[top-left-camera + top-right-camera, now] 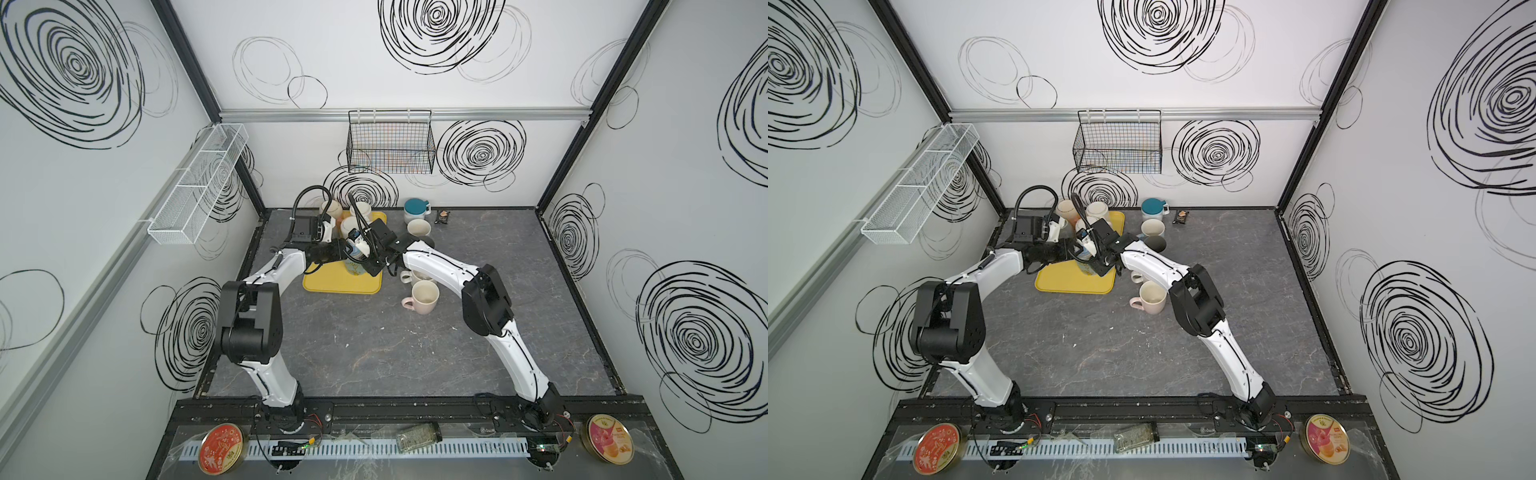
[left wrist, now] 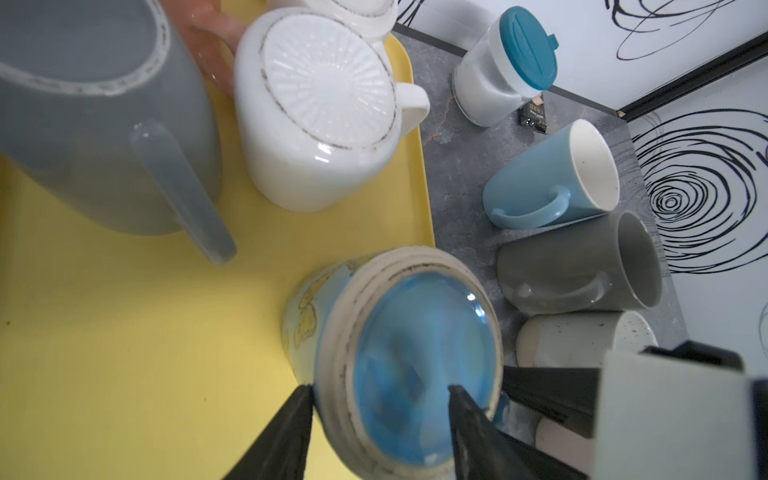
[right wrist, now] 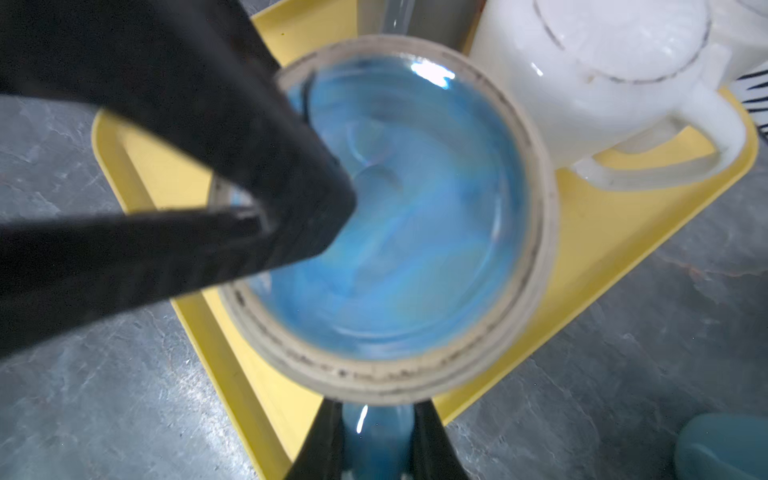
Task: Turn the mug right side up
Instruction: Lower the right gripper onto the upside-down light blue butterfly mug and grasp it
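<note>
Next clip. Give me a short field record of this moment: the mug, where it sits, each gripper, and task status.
mug: upside down, blue base facing up
location: on the yellow tray, at its edge
left gripper: open, fingers straddling the base rim
right gripper: fingers closed on the mug's handle
neighbours: white mug and grey mug, both upside down on the tray
status: not yet turned

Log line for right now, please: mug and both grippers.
mug: upside down on yellow tray | right gripper: shut on handle | left gripper: open, over base | flip: not done
</note>
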You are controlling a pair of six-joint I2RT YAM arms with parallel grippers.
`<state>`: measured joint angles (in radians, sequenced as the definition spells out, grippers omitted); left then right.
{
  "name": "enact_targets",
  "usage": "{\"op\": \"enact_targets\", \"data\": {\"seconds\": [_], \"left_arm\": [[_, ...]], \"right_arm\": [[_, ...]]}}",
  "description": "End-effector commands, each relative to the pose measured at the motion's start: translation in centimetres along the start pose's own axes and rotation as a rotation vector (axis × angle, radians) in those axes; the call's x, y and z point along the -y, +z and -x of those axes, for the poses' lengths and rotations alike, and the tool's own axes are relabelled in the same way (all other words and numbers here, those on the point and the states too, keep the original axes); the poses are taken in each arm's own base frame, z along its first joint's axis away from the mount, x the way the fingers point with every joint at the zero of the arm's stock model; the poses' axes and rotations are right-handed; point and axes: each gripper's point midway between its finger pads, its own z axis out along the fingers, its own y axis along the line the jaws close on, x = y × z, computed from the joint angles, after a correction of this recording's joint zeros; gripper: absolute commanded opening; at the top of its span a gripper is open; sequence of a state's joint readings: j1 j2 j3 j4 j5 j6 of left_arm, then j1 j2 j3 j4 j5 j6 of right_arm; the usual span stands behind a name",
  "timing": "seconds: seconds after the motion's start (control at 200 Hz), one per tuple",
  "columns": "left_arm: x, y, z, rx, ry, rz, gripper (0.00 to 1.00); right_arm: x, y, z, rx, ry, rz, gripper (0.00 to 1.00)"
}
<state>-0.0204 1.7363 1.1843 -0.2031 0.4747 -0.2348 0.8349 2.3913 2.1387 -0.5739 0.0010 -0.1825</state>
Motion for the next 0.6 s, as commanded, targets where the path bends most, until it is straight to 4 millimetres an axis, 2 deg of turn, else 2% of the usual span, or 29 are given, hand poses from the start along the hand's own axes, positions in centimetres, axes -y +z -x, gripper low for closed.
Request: {"op": "enact_targets", "data": {"seconds": [0.0, 0.115, 0.325, 0.485, 0.595], "left_arm": [[0.7, -2.1, 1.2, 0.079, 0.017, -0.025, 0.58], [-0.1, -4.1, 1.6, 0.147, -0.005, -0.016, 0.59], [-0.3, -8.4, 2.3, 0.311, -0.050, -0.027, 0.60], [-0.1, -10.6, 1.5, 0.396, -0.072, -0.039, 0.61], [0.2, -11.6, 0.6, 0.449, -0.116, -0.071, 0.62]], "right_arm": [[1.0, -1.4, 0.4, -0.021, -0.071, -0.112, 0.00], [1.6, -2.2, 1.0, 0.004, -0.033, -0.133, 0.00], [0.6, -4.8, 3.8, 0.162, 0.063, -0.038, 0.00], [-0.2, -7.2, 5.8, 0.311, 0.141, 0.073, 0.00], [0.0, -8.9, 6.8, 0.403, 0.223, 0.148, 0.00]]}}
